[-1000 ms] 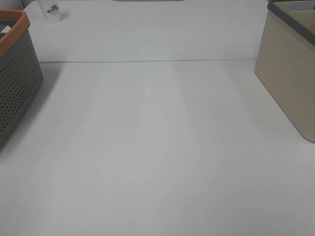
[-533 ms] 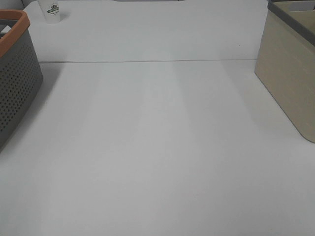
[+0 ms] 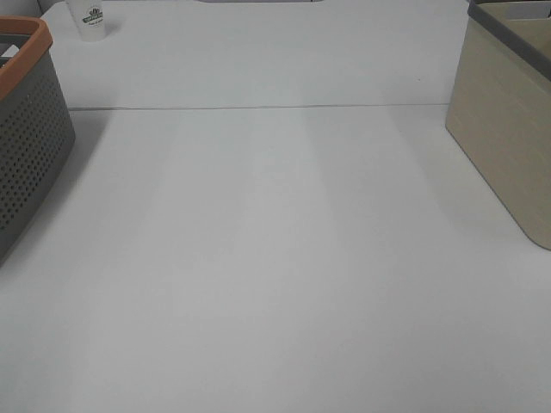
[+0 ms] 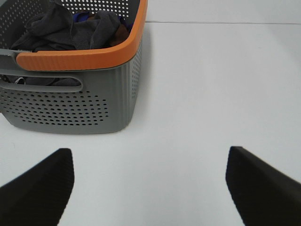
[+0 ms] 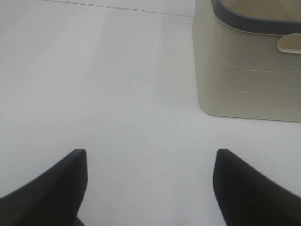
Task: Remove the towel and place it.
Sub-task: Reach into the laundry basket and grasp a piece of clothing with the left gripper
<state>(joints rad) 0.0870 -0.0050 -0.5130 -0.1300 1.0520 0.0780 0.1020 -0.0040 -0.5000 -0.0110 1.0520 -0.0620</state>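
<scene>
Since the dark charcoal-grey terry towel [image 4: 56,26] lies bunched in the grey perforated, orange-rimmed plastic basket [image 4: 70,108], nothing's done yet: grab, lift-out & placing remain. Left jaws & right jaws spread, empty.

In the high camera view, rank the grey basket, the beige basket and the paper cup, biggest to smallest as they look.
beige basket and grey basket: both cropped by the frame, so no sure order; the beige one shows more.
paper cup: clearly smallest, also farthest away.
</scene>
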